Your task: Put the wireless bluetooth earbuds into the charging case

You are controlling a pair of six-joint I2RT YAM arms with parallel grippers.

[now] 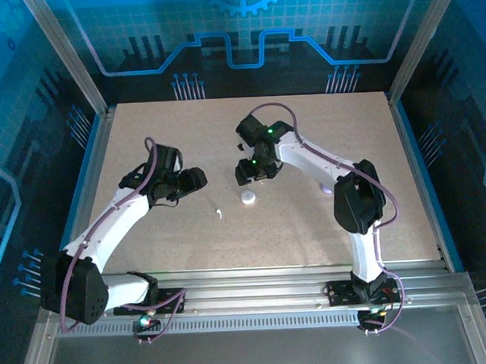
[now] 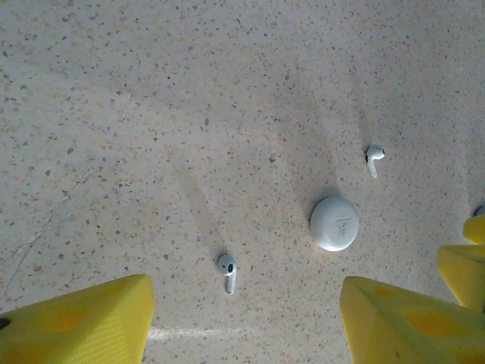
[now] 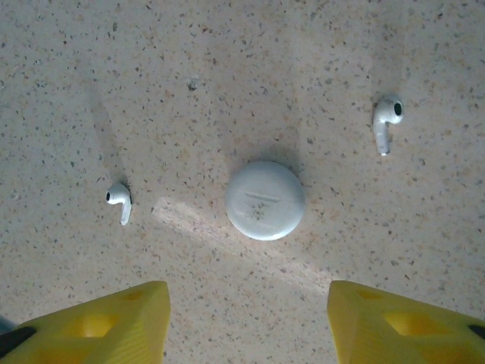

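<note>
Over mid-table, left gripper [image 2: 244, 292] hangs open wide, yellow fingers [image 2: 76, 322] far apart, nothing between them; just ahead of the gap, near earbud [image 2: 227, 271] lies flat on the speckled table [image 2: 151, 91], stem toward the gripper; further out and to the right, the case [image 2: 334, 223], a round white puck, lies flat and looks closed; beyond it, far earbud [image 2: 373, 159], also flat, apart from the case; at that view's right edge, yellow tips of the right gripper [image 3: 246, 292]; right gripper also spread wide and empty, above the table; in its wrist view the case sits dead ahead of the gap, one earbud off to each side, neither touching the case; both out of the case; from above, right gripper hangs just on the far side of the case, left gripper well to the case's left; near earbud just left of the case, nearer the bases; small lavender speck [image 1: 326, 189] on the table well right of the case, too small to tell what.
</note>
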